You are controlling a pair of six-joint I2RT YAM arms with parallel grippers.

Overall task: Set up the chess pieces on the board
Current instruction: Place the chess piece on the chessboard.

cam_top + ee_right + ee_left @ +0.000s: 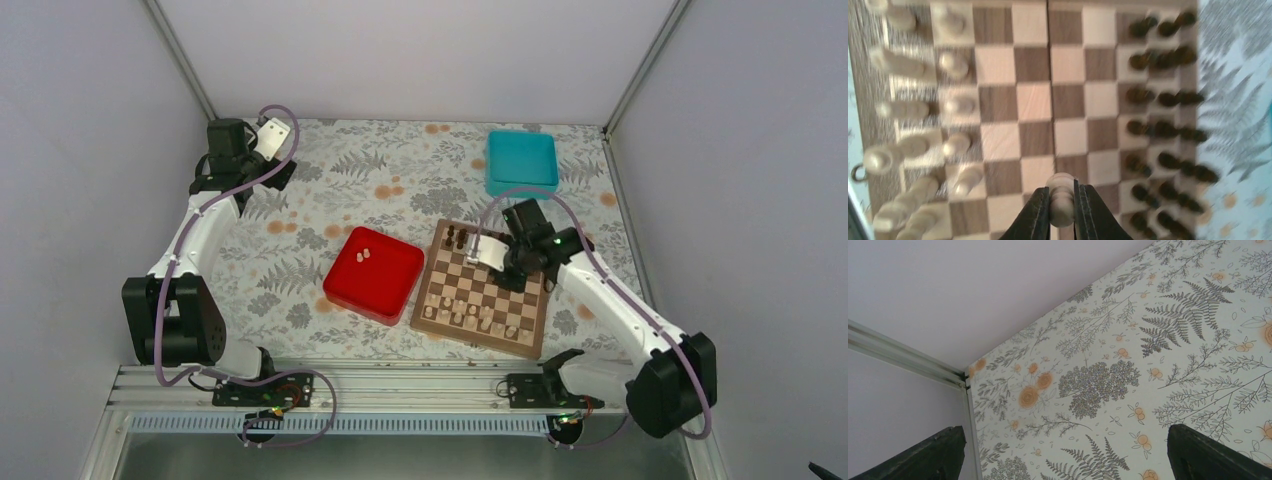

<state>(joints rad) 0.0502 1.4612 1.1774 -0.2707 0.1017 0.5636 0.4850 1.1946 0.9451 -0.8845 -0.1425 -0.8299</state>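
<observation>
My right gripper (1062,192) is shut on a pale cream chess piece (1062,199) and holds it above the board (1033,100). In the top view that gripper (478,250) hovers over the board's (497,300) far half. Pale chess pieces (955,65) stand along the left of the right wrist view, and in the top view they line the board's near rows (470,318). Two more pale pieces (362,255) lie on the red tray (385,285). My left gripper (272,135) is open at the far left corner, with only patterned cloth between its fingers (1208,455).
Dark brown pieces (1163,95) fill the board's far rows (455,238). A teal box (522,162) sits behind the board. The enclosure walls and a metal frame post (908,357) stand close to my left gripper.
</observation>
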